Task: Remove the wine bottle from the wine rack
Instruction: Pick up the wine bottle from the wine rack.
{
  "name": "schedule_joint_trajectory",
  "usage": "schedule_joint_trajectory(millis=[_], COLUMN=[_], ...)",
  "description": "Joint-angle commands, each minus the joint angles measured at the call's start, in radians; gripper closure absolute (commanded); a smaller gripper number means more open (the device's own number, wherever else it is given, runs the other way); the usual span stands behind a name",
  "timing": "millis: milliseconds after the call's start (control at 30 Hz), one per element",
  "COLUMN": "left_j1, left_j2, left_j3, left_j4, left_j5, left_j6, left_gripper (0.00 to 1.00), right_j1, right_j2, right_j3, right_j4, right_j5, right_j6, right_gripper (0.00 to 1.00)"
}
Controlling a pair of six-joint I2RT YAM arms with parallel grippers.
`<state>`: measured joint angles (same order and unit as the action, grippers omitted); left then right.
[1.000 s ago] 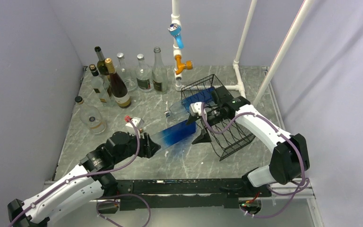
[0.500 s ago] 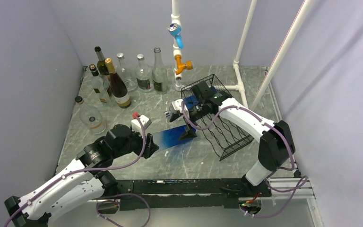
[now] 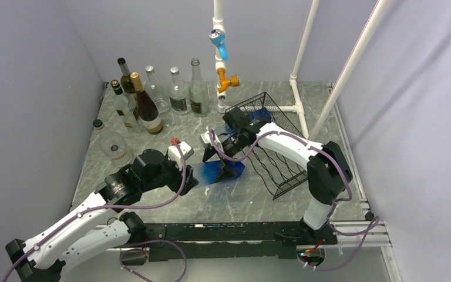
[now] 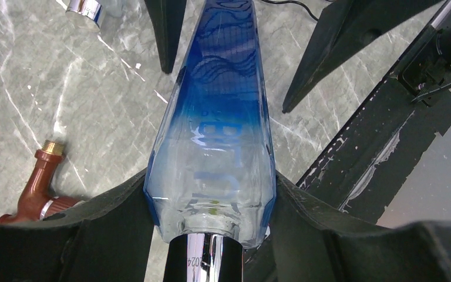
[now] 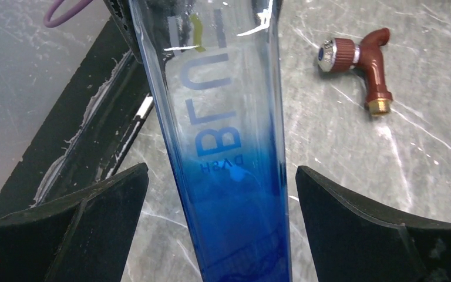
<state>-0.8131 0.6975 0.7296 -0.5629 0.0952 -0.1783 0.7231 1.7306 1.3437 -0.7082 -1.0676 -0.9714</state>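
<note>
Pale lilac walls (image 3: pixel 35 70) close in a grey marbled table (image 3: pixel 241 201) on the left, back and right. From above, a cluster of upright bottles (image 3: pixel 147 97) fills the back left corner, with a squat clear flask (image 3: pixel 113 147) nearer the left edge. A white pipe frame (image 3: pixel 302 35) rises at the back, carrying a blue valve (image 3: pixel 218 42) and an orange valve (image 3: pixel 226 79). The wine rack (image 3: pixel 276 158) sits right of centre, its back corner just beside the pipe's foot. Bare marble lies along its right side and across the near strip of the table. The wine bottle (image 3: pixel 214 172) is outside the rack, to its left, lying roughly level between the two arms. The left gripper (image 3: pixel 187 179) is at its pale end and the right gripper (image 3: pixel 223 167) at its blue end (whether that end touches the table I cannot tell).

In the left wrist view, the left gripper (image 4: pixel 211 176) is clamped on the clear, faceted end of the wine bottle (image 4: pixel 217 117), both fingers (image 4: pixel 111 217) pressed to its sides. Marble lies open to the left, where a reddish-brown tap fitting (image 4: pixel 35 188) rests. The black rail (image 4: pixel 376 147) of the near edge runs to the right.

In the right wrist view, the right gripper (image 5: pixel 222 170) has its fingers (image 5: pixel 82 223) spread apart. They straddle the wine bottle (image 5: pixel 229 153) with a gap on each side. The tap fitting (image 5: pixel 364 64) lies on open marble to the upper right, well apart from the glass, and the black rail (image 5: pixel 76 135) crosses on the left.
</note>
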Motion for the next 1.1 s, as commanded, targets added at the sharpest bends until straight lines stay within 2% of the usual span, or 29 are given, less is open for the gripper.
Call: schedule_joint_trajectory(millis=[0,400,633,767,900,967,1000,1067], left_j1=[-0.001,-0.003,-0.003,-0.003,-0.003,-0.003,-0.003,-0.003], left_j2=[0.000,0.049,0.061,0.053,0.047,0.043,0.038,0.030], left_j3=[0.079,0.072,0.061,0.048,0.029,0.017,0.007,-0.018], left_j4=[0.125,0.237,0.273,0.292,0.316,0.332,0.343,0.379], left_j5=[0.062,0.099,0.098,0.094,0.094,0.097,0.100,0.115], left_j6=[0.027,0.012,0.004,-0.007,-0.027,-0.037,-0.046,-0.074], left_gripper=[1.00,1.00,1.00,1.00,1.00,0.99,0.97,0.89], right_j1=[0.023,0.030,0.031,0.031,0.030,0.030,0.030,0.030], right_j2=[0.021,0.069,0.087,0.103,0.113,0.113,0.112,0.110], right_j3=[0.002,-0.026,-0.034,-0.018,0.005,0.010,0.011,0.013], right_j4=[0.004,0.016,-0.012,-0.069,-0.149,-0.165,-0.172,-0.186], right_j5=[-0.055,-0.094,-0.105,-0.124,-0.151,-0.162,-0.165,-0.173], right_j6=[0.017,0.030,-0.016,-0.083,-0.173,-0.195,-0.202,-0.224], right_gripper=[0.01,0.06,0.13,0.29,0.56,0.72,0.83,0.92])
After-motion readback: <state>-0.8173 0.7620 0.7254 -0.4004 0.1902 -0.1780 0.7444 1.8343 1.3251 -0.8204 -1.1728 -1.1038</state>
